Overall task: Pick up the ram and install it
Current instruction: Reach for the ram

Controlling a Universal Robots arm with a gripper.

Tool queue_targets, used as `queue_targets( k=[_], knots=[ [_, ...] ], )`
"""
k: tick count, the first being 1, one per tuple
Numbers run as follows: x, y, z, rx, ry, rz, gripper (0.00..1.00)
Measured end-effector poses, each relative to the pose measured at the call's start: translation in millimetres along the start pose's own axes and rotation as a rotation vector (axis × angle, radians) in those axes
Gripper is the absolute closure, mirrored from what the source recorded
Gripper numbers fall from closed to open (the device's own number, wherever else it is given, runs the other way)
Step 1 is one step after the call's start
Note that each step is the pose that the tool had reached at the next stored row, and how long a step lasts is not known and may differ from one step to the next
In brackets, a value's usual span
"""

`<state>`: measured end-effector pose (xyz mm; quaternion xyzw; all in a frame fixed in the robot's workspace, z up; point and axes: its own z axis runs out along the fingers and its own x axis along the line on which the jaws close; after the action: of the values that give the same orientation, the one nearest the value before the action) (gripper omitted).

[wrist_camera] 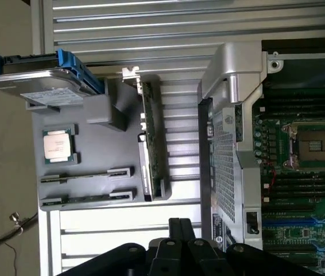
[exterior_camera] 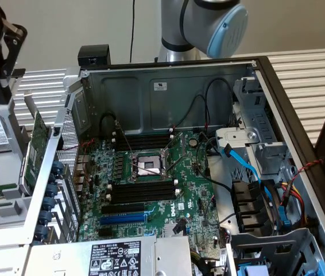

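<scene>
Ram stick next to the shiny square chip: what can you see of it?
The ram is a long, thin, greenish stick, seen from its edge. It stands on edge in the grey tray, between the silver chip and a second stick that lies parallel. The gripper is well apart from it.

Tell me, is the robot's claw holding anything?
No, nothing is held. The gripper is shut and empty, and the ram sticks lie apart from it in the grey tray.
</scene>
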<state>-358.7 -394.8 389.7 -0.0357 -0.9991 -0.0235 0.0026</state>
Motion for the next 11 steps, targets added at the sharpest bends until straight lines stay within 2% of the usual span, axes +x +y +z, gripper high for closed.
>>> queue_targets(
  k=[2,5,11],
  knots=[
    [9.1,-0.1,1.6,0.0003,0.0001,0.0,0.9],
    [17.4,-0.1,4.0,0.0008,-0.0029,0.0,0.9],
    [44.6,-1.4,5.2,0.0009,-0.0031,0.0,0.9]
  ],
)
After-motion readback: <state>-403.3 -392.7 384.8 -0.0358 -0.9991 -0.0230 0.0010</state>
